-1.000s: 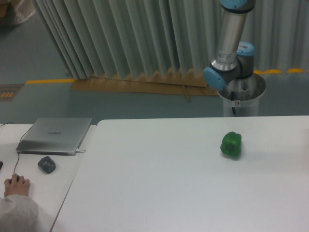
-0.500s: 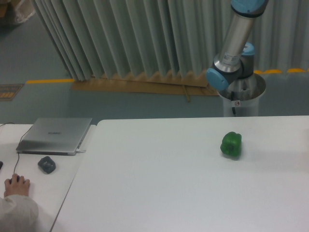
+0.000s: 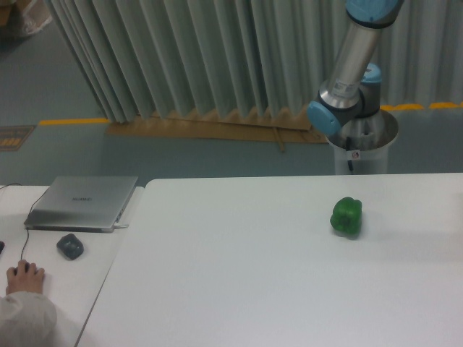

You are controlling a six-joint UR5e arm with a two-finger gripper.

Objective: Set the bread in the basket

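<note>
Arm (image 3: 352, 69) raised behind table (image 3: 275, 289), lower links only framed. Gripper out of frame; finger state cannot be told. Bread and basket not seen anywhere in view. Green pepper (image 3: 346, 215) left standing alone, untouched, as non-target.

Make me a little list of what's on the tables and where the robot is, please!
white table: big, mostly bare
green pepper: on the white table, right side, alone
bread: not in view
basket: not in view
robot arm: behind the table's far edge, upper right; only its lower part shows
gripper: not in view
laptop: closed, on the left side table
dark small object: in front of the laptop
person's hand: bottom left corner
</note>
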